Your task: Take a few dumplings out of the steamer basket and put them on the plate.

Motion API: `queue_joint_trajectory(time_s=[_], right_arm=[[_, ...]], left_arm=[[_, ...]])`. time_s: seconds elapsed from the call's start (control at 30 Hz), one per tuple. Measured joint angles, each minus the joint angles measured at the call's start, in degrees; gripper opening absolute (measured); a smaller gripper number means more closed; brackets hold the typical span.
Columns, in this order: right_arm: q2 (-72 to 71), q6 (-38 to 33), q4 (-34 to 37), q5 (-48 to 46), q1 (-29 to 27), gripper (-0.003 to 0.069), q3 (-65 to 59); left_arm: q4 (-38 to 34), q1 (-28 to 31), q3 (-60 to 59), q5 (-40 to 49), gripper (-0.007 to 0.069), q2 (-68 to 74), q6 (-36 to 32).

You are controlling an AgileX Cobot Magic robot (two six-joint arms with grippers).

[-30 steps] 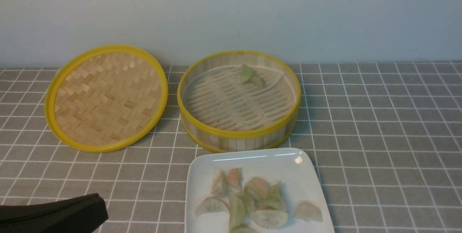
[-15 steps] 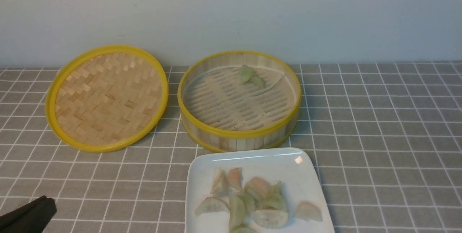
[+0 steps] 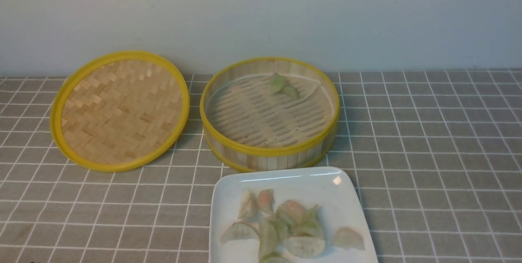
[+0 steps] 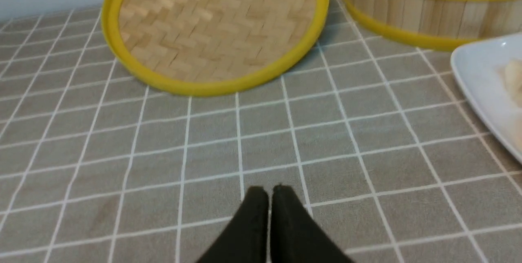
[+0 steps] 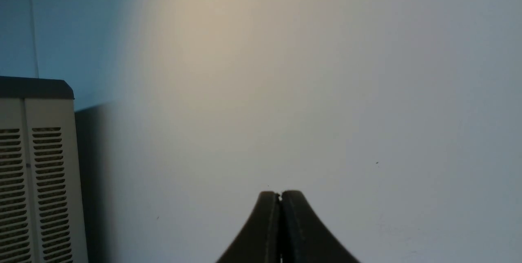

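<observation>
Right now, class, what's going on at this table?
Nothing is being handled. Most dumplings lie piled on the plate; one sits in the steamer basket by its far wall. The lid lies upturned to its left. The left gripper is shut and empty above the cloth; the right gripper, also shut, faces a wall.

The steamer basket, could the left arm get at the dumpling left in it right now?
Probably yes: the steamer basket is uncovered, its lid lying beside it, and nothing hangs over the dumpling.

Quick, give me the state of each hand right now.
Left hand: closed, holding nothing, above the tablecloth.
Right hand: closed, holding nothing, pointed at a wall.
</observation>
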State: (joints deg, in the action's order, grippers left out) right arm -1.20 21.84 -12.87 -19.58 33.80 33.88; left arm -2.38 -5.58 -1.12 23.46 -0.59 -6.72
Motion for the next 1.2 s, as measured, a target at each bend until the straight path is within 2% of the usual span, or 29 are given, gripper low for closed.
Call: queue_joint_trajectory(time_s=[1.2], right_arm=[[0.0,-0.6,0.1,0.1,0.0,-0.0015,0.0]], left_arm=[[-1.8,-0.1,-0.3,-1.4,-0.0005,0.0,-0.1]])
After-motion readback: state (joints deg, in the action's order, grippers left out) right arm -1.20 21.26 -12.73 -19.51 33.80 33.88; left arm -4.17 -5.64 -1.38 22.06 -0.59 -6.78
